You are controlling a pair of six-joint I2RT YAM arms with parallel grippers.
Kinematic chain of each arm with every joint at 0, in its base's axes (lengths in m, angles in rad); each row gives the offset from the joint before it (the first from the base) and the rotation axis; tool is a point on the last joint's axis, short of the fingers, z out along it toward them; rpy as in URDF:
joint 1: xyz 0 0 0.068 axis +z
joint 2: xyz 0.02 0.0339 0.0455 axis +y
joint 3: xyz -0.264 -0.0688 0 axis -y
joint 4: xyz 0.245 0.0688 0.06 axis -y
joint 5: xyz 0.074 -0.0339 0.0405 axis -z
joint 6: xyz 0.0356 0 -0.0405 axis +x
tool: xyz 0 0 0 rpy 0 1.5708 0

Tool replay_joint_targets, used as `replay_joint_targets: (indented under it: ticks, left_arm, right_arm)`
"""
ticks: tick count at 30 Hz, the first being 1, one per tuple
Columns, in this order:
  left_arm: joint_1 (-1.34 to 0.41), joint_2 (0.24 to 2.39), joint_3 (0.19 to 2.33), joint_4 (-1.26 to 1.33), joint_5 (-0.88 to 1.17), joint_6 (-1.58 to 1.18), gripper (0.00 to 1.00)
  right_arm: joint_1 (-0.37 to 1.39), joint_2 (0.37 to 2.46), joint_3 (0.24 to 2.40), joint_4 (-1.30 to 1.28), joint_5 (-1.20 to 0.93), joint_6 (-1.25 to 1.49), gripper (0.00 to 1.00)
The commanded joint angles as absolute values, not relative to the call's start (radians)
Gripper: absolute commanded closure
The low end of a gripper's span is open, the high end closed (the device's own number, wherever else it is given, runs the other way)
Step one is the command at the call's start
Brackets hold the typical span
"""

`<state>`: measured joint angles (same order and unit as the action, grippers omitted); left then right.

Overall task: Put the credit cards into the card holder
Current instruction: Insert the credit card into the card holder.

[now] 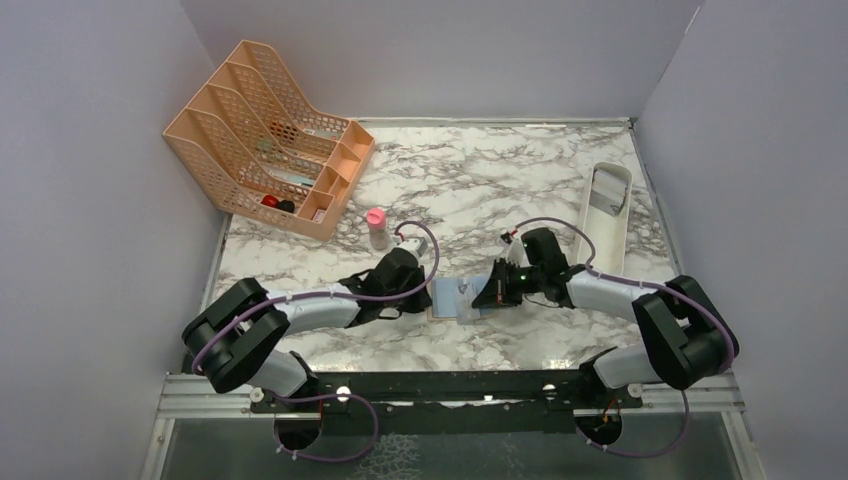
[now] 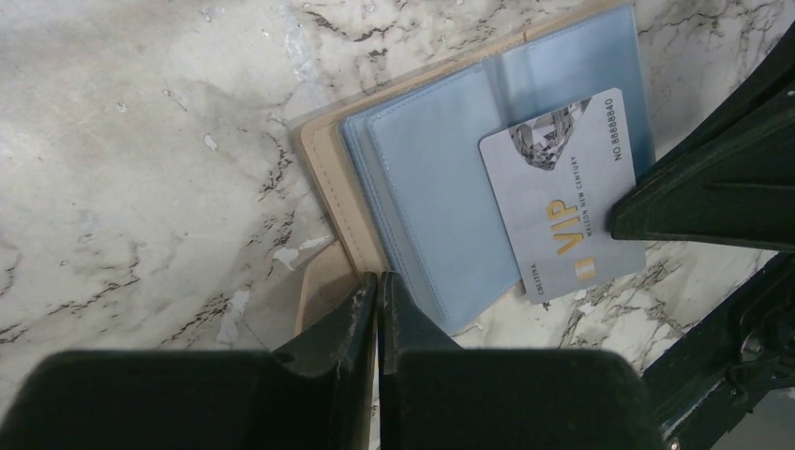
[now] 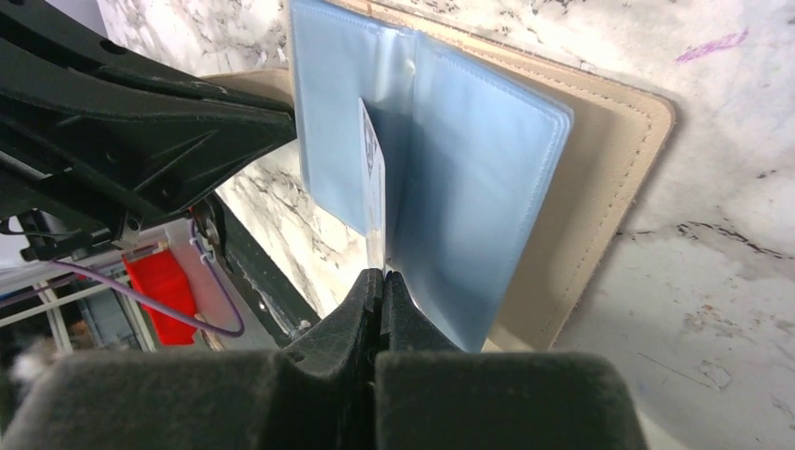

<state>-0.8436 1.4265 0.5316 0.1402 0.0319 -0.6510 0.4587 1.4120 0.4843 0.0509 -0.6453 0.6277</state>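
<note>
A silver credit card [image 2: 562, 202] is clamped in the right gripper [image 3: 380, 281] over the opened card holder [image 2: 422, 187]; the left gripper [image 2: 378, 292], jaws together, is set at its edge.

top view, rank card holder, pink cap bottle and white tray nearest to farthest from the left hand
1. card holder, at the tips of the left hand, on its right side.
2. pink-capped bottle, just beyond the hand.
3. white tray, far right, past the right arm.

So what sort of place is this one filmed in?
Probably a lab test booth dressed as a desk: a marble-patterned tabletop boxed in by plain grey walls, with a peach file rack and a white tray as props.
</note>
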Motion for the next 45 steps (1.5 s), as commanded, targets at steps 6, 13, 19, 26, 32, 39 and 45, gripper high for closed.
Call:
replay_joint_targets:
  ticks: [6, 13, 19, 26, 32, 39, 45]
  left_arm:
    - [-0.839, 1.388, 0.513, 0.085, -0.009, -0.635, 0.91]
    - [-0.838, 1.326, 0.542, 0.051, 0.026, -0.645, 0.89]
    - [-0.838, 1.316, 0.582, 0.094, 0.076, -0.631, 0.87]
    - [-0.83, 1.43, 0.626, 0.112, 0.06, -0.605, 0.87]
    - [-0.831, 1.457, 0.599, 0.097, 0.002, -0.595, 0.87]
    - [-0.83, 1.458, 0.564, 0.105, -0.007, -0.601, 0.87]
    - [-0.83, 1.449, 0.543, 0.109, -0.015, -0.603, 0.87]
  right_arm:
    - [0.463, 1.423, 0.504, 0.052, -0.614, 0.64, 0.99]
    - [0.46, 1.377, 0.507, 0.057, -0.63, 0.661, 0.99]
    - [0.445, 1.329, 0.507, 0.047, -0.59, 0.667, 0.99]
    - [0.422, 1.392, 0.501, 0.085, -0.601, 0.66, 0.99]
    - [0.42, 1.463, 0.476, 0.164, -0.655, 0.673, 0.99]
    - [0.42, 1.497, 0.453, 0.225, -0.7, 0.681, 0.99]
    - [0.42, 1.523, 0.447, 0.264, -0.738, 0.678, 0.99]
